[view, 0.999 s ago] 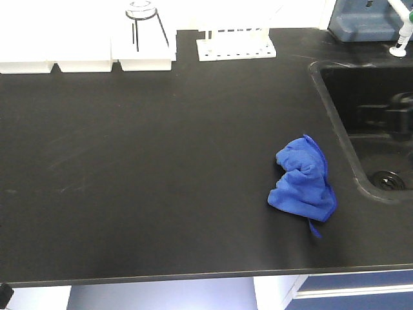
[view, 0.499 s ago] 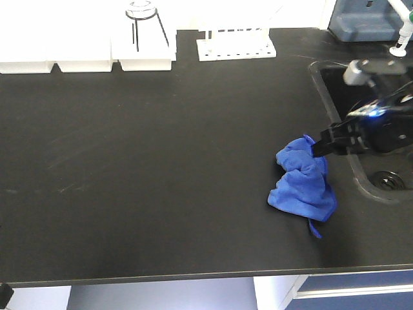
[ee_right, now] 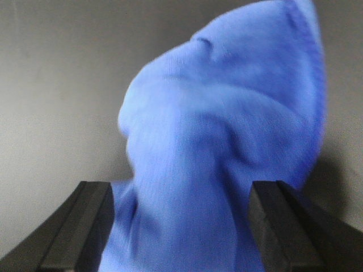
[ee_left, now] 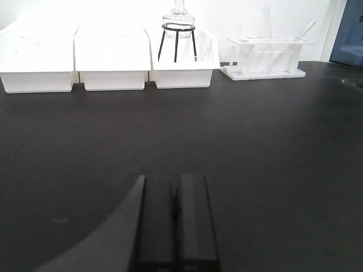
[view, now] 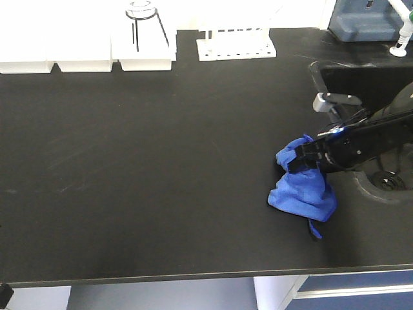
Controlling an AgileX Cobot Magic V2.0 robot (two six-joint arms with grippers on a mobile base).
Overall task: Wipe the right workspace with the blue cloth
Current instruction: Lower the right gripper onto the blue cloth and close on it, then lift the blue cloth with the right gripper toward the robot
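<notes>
Black matte worktop (view: 161,161) fills the near field. The left claw (ee_left: 176,226) is held well above it, pointing nearly level, jaws pressed together and holding nothing.

Mid-field: a crumpled royal-blue microfibre cloth (view: 303,187) lies in a heap on the worktop, just beside the rim of the moulded black sink basin (view: 361,90). A thin thread trails from its near edge. The right claw (view: 300,160) reaches in from the sink side. The right wrist view shows its two fingers spread wide, one on each side of the cloth's raised fold and not yet closed on it.

Far edge: white plastic trays (view: 84,58), a clear glass flask (ee_left: 178,11) on a black wire stand, and a white test-tube rack (view: 235,46).

Progress, as a judgement:
- The approach looks complete, but the grasp is not made.
- No wiping has begun.
- The right workspace is likely the right part of this worktop, in view by the sink.
- Remaining: close on the cloth, lift it and wipe.
</notes>
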